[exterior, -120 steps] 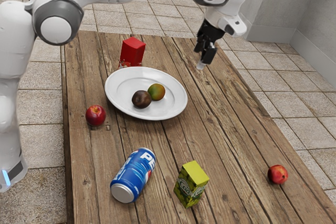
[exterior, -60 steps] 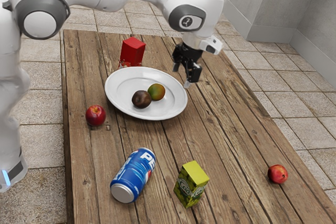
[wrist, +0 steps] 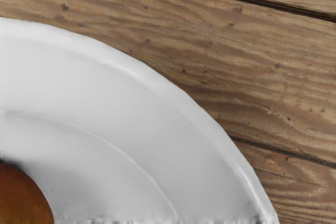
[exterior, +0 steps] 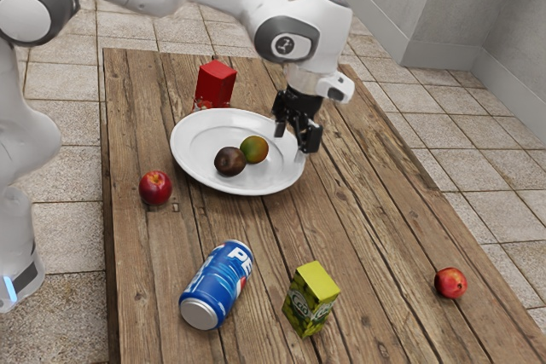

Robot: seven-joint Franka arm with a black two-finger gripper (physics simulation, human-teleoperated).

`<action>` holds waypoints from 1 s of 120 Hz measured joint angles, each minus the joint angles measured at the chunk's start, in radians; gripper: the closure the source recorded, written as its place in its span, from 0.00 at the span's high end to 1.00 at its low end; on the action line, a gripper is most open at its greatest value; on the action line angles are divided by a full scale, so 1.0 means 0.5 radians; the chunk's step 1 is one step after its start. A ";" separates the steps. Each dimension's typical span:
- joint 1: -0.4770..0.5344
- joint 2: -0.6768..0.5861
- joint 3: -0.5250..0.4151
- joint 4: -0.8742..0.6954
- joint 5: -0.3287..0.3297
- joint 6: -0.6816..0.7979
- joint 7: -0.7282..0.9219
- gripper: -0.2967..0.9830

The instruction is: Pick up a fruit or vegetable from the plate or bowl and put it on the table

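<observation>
All open at the jaws, hovering with the gripper [exterior: 290, 144] near the rim of the white plate [exterior: 192, 164]. Can see the green-orange fruit [exterior: 255, 149] resting on it, nearer the gripper, with the dark brown fruit [exterior: 229, 161] just beside, 2 in all.

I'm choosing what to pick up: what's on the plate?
A dark fruit and, close beside it, a green-orange one lie on the plate. The plate's surface beneath them is covered and can't be seen.
</observation>
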 joint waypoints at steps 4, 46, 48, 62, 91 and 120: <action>0.003 -0.012 0.007 0.019 0.021 -0.026 -0.004 0.77; 0.136 -0.081 0.050 -0.052 0.128 -0.160 -0.039 0.77; 0.135 -0.081 0.052 -0.059 0.127 -0.162 -0.040 0.77; 0.165 -0.078 0.065 -0.097 0.124 -0.166 -0.051 0.77; 0.173 -0.073 0.065 -0.184 0.112 -0.163 -0.076 0.77; 0.179 -0.061 0.067 -0.238 0.091 -0.136 -0.098 0.77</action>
